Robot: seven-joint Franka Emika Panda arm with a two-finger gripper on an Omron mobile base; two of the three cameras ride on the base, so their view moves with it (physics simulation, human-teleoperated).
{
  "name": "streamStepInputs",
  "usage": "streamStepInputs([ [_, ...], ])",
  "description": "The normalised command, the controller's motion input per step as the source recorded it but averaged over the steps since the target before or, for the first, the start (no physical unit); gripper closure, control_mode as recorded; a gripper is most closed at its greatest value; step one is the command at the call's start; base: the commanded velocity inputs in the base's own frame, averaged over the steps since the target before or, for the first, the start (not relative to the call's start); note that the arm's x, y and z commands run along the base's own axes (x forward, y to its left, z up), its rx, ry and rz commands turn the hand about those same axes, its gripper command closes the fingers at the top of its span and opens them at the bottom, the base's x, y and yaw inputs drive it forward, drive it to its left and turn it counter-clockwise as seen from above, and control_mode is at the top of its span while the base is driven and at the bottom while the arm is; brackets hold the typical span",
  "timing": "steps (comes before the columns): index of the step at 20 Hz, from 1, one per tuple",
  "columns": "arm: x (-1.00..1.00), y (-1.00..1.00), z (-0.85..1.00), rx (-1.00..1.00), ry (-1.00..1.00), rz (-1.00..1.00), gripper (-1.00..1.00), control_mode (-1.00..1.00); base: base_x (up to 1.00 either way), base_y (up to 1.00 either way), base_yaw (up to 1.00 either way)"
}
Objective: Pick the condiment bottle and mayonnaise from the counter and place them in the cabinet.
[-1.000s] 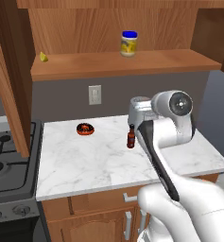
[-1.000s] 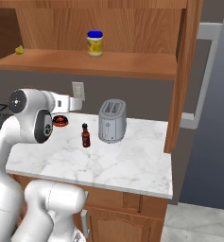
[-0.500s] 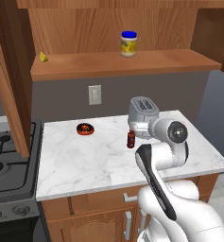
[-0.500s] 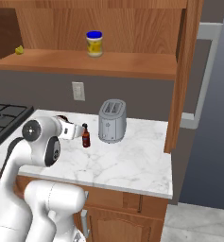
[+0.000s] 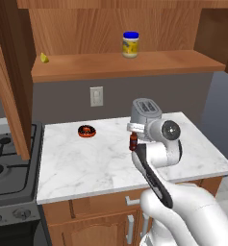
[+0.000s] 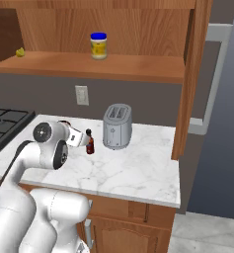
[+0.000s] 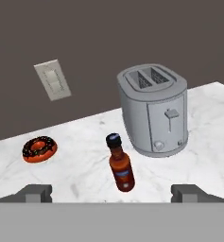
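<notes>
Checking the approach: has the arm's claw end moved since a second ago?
Yes. In the left base view the claw end has come down from above the toaster to counter level, right in front of the condiment bottle's top.

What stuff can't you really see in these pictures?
- Condiment bottle: left base view, top behind the arm.
- Claw: hand view, partly cut off at the bottom.
- Mayonnaise label: too small to read.
- Doughnut: right base view, mostly behind the arm.
</notes>
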Motion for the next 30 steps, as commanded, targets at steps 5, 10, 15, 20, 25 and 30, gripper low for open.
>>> streamStepInputs([
  [5,0.51,0.23,-0.56,0.02,0.09,-0.06,-1.0,-1.0,0.0,0.0,0.0],
  [10,0.33,0.15,-0.33,-0.01,0.03,-0.03,-1.0,-1.0,0.0,0.0,0.0],
  [15,0.04,-0.01,-0.04,-0.02,0.03,0.0,-1.0,-1.0,0.0,0.0,0.0],
  [20,0.08,-0.27,0.05,0.0,0.09,0.0,-1.0,-1.0,0.0,0.0,0.0],
  [25,0.0,-0.25,0.0,0.0,0.1,0.01,-1.0,-1.0,0.0,0.0,0.0],
  [30,-0.01,-0.09,-0.01,-0.03,0.03,0.06,-1.0,-1.0,0.0,0.0,0.0],
])
